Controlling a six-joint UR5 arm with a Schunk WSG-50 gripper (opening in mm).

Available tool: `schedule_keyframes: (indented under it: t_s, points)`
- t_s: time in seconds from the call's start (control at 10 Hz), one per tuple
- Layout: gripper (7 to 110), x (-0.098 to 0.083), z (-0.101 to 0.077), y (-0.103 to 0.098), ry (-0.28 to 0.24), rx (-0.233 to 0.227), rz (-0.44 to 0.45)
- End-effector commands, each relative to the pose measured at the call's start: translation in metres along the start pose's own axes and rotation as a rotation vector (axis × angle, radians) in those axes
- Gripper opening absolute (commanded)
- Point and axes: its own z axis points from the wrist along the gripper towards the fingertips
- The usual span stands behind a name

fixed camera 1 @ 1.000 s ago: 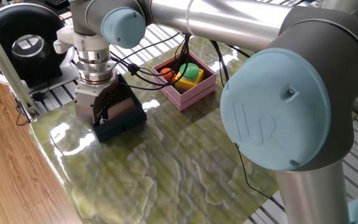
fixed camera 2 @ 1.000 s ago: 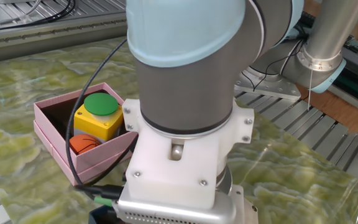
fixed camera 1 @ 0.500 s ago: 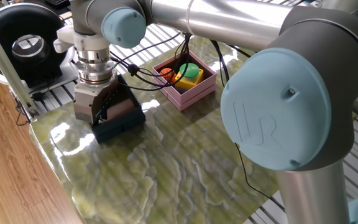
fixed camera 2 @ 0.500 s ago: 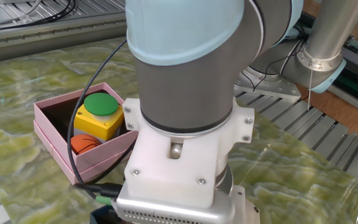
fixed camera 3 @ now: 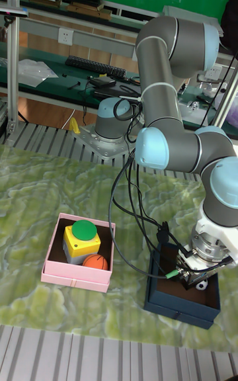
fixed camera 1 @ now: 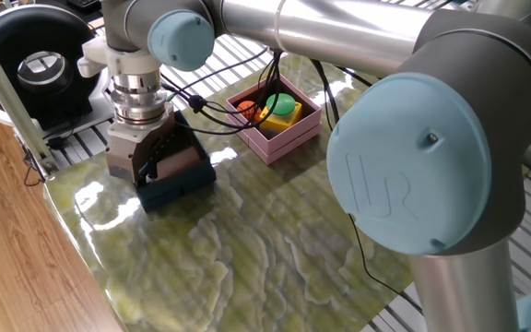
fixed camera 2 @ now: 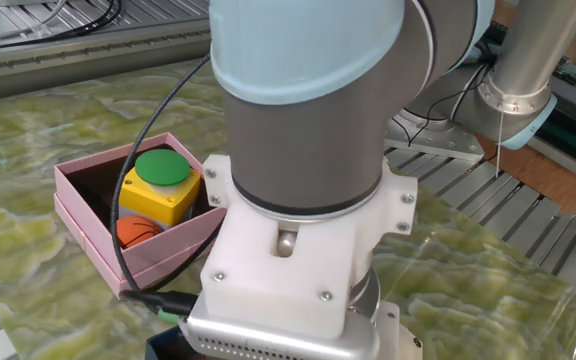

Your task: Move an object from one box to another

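The navy-blue box (fixed camera 1: 181,188) stands near the table's left edge, and its front wall (fixed camera 3: 178,304) shows in the tall fixed view. My gripper (fixed camera 3: 194,280) reaches down inside this box; its fingertips are low between the walls, and their gap is not clear. What lies in the navy box is a small black-and-white ball by the gripper (fixed camera 1: 146,166). The pink box (fixed camera 1: 289,138) sits apart to the right. It holds a yellow block with a green button (fixed camera 3: 83,235) and an orange ball (fixed camera 3: 96,262). In the other fixed view only the wrist and the pink box (fixed camera 2: 80,226) show clearly.
Black cables (fixed camera 3: 129,222) hang from the arm over the table between the two boxes. A round black device (fixed camera 1: 40,65) sits beyond the table's left end. Metal slatted frame (fixed camera 1: 81,143) borders the marble-patterned tabletop.
The wrist has shifted very slightly over the navy box. Both boxes and the things in the pink box have stayed put.
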Motion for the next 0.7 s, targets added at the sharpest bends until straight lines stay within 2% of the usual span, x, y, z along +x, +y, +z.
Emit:
schedule_keyframes:
  t_s: [0.0, 0.3, 0.5, 0.6]
  points:
    - [7, -0.004, -0.004, 0.003, -0.010, -0.011, 0.015]
    - [7, 0.001, -0.021, 0.006, 0.006, -0.004, 0.022]
    - [7, 0.003, -0.034, 0.001, 0.020, 0.018, 0.027]
    - [7, 0.000, -0.037, 0.000, 0.013, 0.011, 0.026]
